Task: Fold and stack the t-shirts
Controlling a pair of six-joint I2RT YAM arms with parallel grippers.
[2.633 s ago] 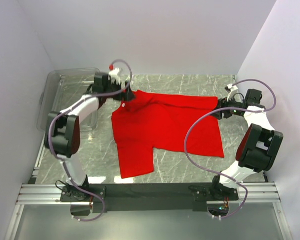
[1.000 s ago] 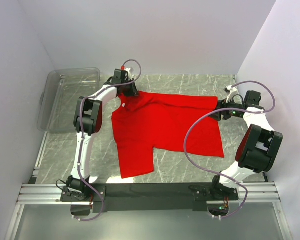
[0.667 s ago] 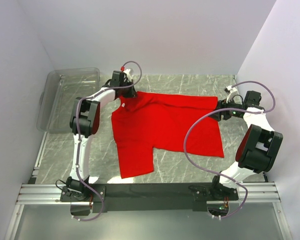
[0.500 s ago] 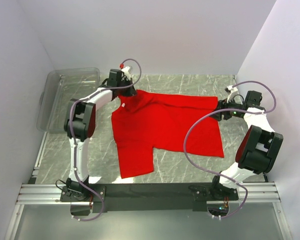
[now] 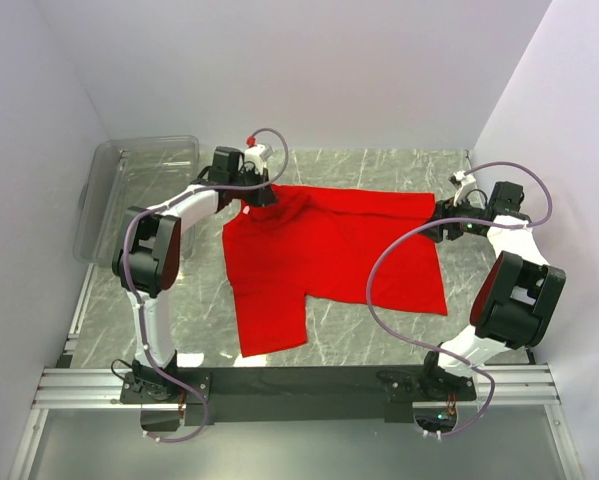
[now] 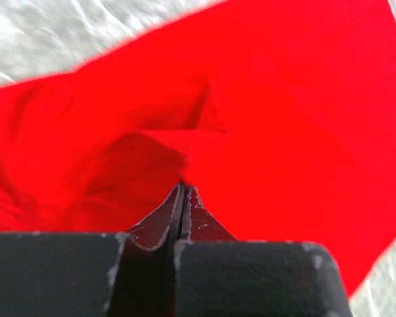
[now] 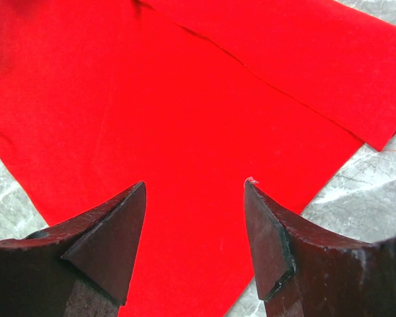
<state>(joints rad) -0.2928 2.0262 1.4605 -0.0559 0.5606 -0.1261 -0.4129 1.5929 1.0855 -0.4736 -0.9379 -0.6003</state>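
Observation:
The bright red t-shirt (image 5: 329, 250) lies spread flat on the marble table, one sleeve pointing toward the near edge. My left gripper (image 5: 262, 195) sits at the shirt's far left edge. In the left wrist view its jaws (image 6: 183, 187) are pressed together, holding nothing, above the red cloth (image 6: 283, 132). My right gripper (image 5: 442, 222) is at the shirt's far right corner. In the right wrist view it stands open (image 7: 194, 188), with the fingertips low over the flat red cloth (image 7: 151, 99) and nothing gripped.
A clear plastic bin (image 5: 129, 190) stands at the far left by the wall. Bare marble table (image 5: 199, 300) shows left of and in front of the shirt. White walls close in three sides. A metal rail (image 5: 299, 385) with both arm bases runs along the near edge.
My left gripper has shut above the shirt's far left edge, and its elbow has swung out to the left. The white neck label is still visible. The right arm has not moved.

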